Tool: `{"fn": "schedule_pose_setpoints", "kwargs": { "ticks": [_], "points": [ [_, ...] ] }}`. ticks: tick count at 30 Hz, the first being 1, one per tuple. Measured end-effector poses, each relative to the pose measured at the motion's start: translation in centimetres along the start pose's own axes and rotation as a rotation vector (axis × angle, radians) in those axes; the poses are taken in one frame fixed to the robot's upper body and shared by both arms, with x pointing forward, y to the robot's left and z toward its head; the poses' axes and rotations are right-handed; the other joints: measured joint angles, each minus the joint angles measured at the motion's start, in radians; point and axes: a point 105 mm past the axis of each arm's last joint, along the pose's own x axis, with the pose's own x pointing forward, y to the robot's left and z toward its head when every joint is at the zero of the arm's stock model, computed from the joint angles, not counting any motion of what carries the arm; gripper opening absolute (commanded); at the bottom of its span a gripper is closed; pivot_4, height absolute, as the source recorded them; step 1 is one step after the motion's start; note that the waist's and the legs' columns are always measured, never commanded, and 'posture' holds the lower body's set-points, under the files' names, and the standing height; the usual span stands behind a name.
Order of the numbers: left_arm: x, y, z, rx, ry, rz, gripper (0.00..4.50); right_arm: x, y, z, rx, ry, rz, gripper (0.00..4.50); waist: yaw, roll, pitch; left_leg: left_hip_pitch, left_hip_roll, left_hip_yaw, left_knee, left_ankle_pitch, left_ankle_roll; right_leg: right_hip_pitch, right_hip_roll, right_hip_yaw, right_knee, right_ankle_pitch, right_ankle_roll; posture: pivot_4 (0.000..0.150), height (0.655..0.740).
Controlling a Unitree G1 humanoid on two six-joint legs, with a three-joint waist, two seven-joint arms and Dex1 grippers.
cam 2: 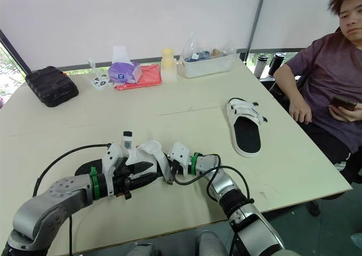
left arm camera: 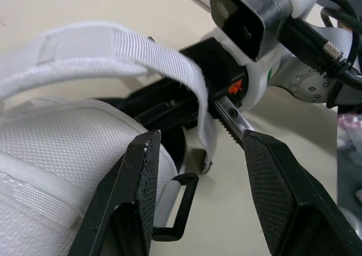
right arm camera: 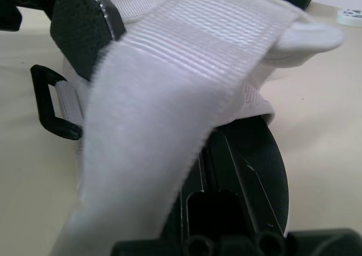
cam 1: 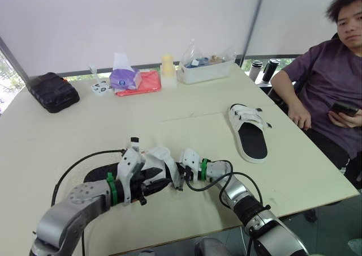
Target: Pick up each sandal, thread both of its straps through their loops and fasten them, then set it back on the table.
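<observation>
- The left arm [cam 1: 73,208] comes in low and bent, and the left gripper [left arm camera: 201,143] has its fingers partly open.
- The right arm [cam 1: 249,202] angles in from the opposite side (a cable [cam 1: 218,182] loops off its wrist).
- The right gripper [cam 1: 181,174] faces the left one, almost tip to tip, and is shut, with the strap [right arm camera: 186,80] lying over it.

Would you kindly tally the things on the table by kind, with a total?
Sandals: 2, the near sandal and the far sandal
Black case: 1
Purple tissue pack: 1
Red pouch: 1
Pale yellow bottle: 1
Clear plastic tub: 1
Small white item: 1
Total: 8
</observation>
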Motion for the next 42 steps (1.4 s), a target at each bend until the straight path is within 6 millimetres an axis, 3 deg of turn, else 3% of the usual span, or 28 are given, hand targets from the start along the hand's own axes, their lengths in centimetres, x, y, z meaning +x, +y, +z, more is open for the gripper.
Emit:
{"fn": "schedule_pose_setpoints", "kwargs": {
  "ticks": [11,14,17,18,26,32,36,42],
  "points": [
    [2.5,-0.3,-0.3,-0.069,0.002,-0.026,2.33,-0.1,0.0,0.0,0.001,0.001,0.001,0.00,0.000,0.000,-0.003,0.000,0.000,0.000,0.000,0.000,0.000,0.001,0.000,-0.001,-0.001,0.000,0.000,0.150,0.7400],
    [3.3,-0.2,-0.5,-0.083,0.005,-0.030,1.58,-0.1,0.0,-0.1,0.001,0.001,0.000,0.00,0.000,0.001,-0.003,0.000,-0.001,0.000,0.000,0.000,0.001,0.003,0.000,-0.001,-0.001,0.000,0.000,0.150,0.7400],
    [3.4,0.0,-0.3,-0.074,0.001,-0.030,0.17,-0.1,0.0,-0.1,0.004,0.002,-0.002,0.00,0.000,0.002,-0.004,0.000,0.000,0.000,0.000,0.001,0.001,0.004,0.000,-0.001,-0.001,0.000,0.000,0.150,0.7400],
    [3.5,-0.2,-0.3,-0.072,0.002,-0.041,0.07,-0.2,0.0,-0.2,0.006,0.003,-0.004,0.00,0.001,0.002,-0.004,0.000,0.000,0.000,0.000,0.001,0.001,0.004,0.000,-0.001,-0.001,0.000,0.000,0.150,0.7400],
    [2.7,0.4,0.1,-0.134,-0.017,-0.041,0.07,-0.1,0.0,-0.2,0.006,0.004,-0.008,0.00,0.000,0.003,-0.004,-0.001,-0.001,0.000,0.001,0.001,0.001,0.003,0.000,-0.001,-0.001,0.000,0.000,0.150,0.7400],
    [-1.1,1.8,3.7,-0.260,-0.053,-0.125,0.07,-0.1,-0.1,-0.1,0.003,0.002,-0.009,0.00,-0.001,0.002,-0.004,0.000,-0.004,0.000,0.002,0.000,0.000,0.001,0.000,-0.004,-0.001,0.000,0.000,0.150,0.7400],
    [-3.9,4.2,5.5,-0.344,0.006,-0.194,0.07,0.0,-0.1,0.0,-0.002,0.002,-0.006,0.00,-0.002,0.002,-0.003,0.000,-0.005,-0.001,0.003,0.002,0.003,-0.003,0.001,-0.005,0.000,0.000,0.000,0.150,0.7400],
    [-3.1,6.3,5.8,-0.429,0.051,-0.319,0.07,0.2,-0.2,0.0,0.001,0.005,-0.002,0.00,-0.003,0.001,-0.003,0.000,-0.005,-0.001,0.002,0.002,0.003,-0.001,0.001,-0.005,0.000,0.000,0.000,0.150,0.7400]
  ]
}}
